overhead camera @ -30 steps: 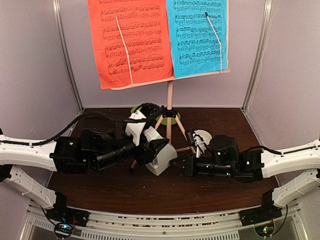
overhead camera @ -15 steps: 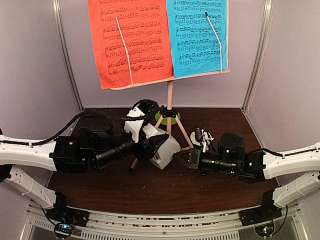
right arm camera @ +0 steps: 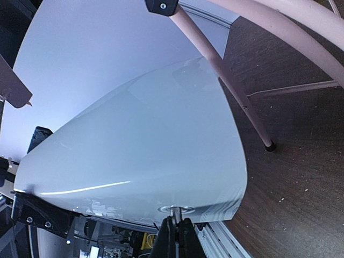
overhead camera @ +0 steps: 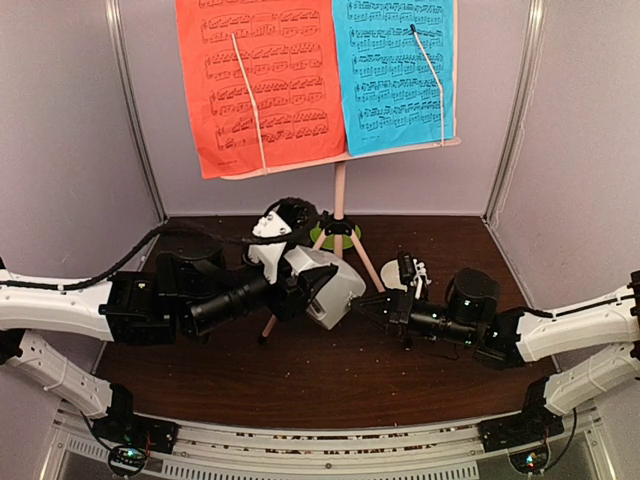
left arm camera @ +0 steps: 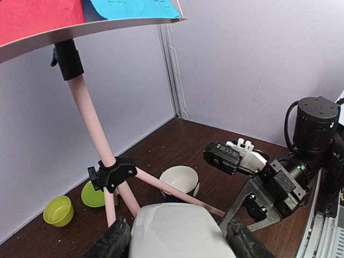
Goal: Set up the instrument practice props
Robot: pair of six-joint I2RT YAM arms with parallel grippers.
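Observation:
The pale pink music stand [overhead camera: 340, 190] stands at the back, with a red sheet [overhead camera: 260, 80] and a blue sheet [overhead camera: 395, 70] on its desk. My left gripper [overhead camera: 318, 292] is shut on the white-grey metronome [overhead camera: 332, 286] and holds it tilted above the table, next to the stand's legs. In the left wrist view the metronome [left arm camera: 177, 231] fills the space between both fingers [left arm camera: 115, 242]. My right gripper [right arm camera: 174, 231] is shut on a small metal pin [right arm camera: 176, 211] that sticks out of the metronome's side [right arm camera: 140, 140].
A white bowl with a black base [left arm camera: 180, 181] sits behind one stand leg [left arm camera: 183, 194]. A green bowl [left arm camera: 58, 209] and a green plate [left arm camera: 94, 194] lie by the back wall. Grey walls enclose the dark wooden table [overhead camera: 330, 375].
My right gripper has closed and now pinches the pin on the metronome's side. The left gripper has carried the metronome slightly up and toward the stand.

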